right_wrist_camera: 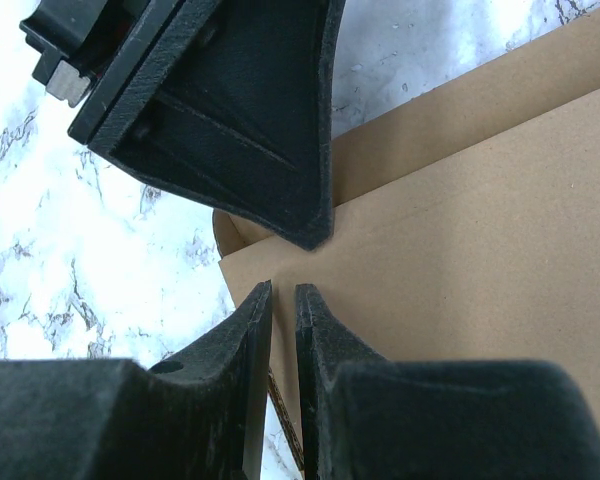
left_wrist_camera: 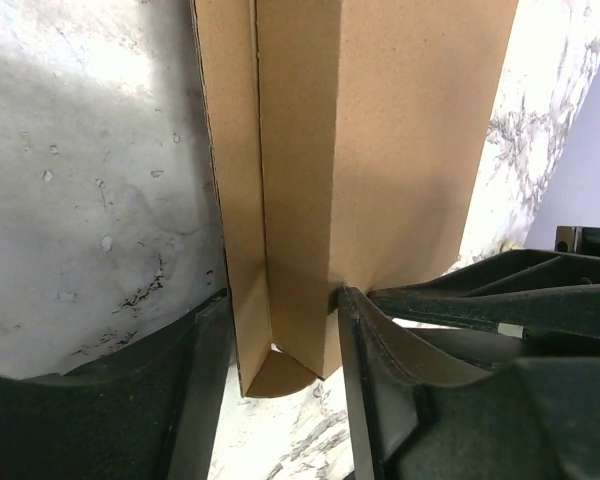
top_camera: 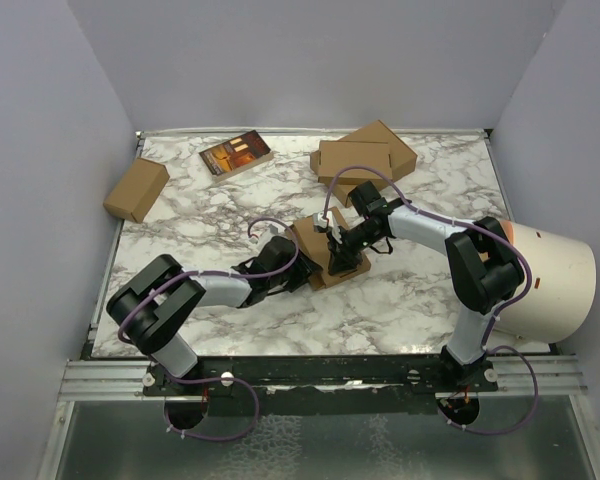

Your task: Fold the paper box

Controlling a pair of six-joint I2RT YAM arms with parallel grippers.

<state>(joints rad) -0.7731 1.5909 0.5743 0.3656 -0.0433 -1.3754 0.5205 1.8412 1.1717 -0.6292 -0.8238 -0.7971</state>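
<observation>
Far left, a small carton (top_camera: pixel 136 188) is sitting right at the left edge of the marble worktop (top_camera: pixel 210 300), and a flat printed box (top_camera: pixel 236 155) is lying near the back edge, just right of it. Bare marble is stretching from those two down to the near edge, crossed only by the left arm. Moving in, the left gripper (left_wrist_camera: pixel 283 295) is straddling a raised, folded side wall of the paper box (top_camera: pixel 308 243), which is lying at the middle of the worktop, well apart from every edge. Its jaws are standing about halfway open. One finger (left_wrist_camera: pixel 195 400) is touching the card and the other (left_wrist_camera: pixel 365 380) is standing clear, so they are not yet gripping that wall. The wall's cut end is showing a rounded tab just past the fingertips. Right beside it, the right gripper (right_wrist_camera: pixel 283 290) is coming at the same corner from the other side, jaws almost together with only a thin slit. A sliver of brown card is showing in that slit, so they appear to be pressing on the box's flat top face. Behind and to the right, two stacked boxes (top_camera: pixel 365 155) are resting by the back edge, almost touching the paper box's back corner. Open marble is lying right of the paper box. A white drum (top_camera: pixel 550 285) is hanging over the right edge.
</observation>
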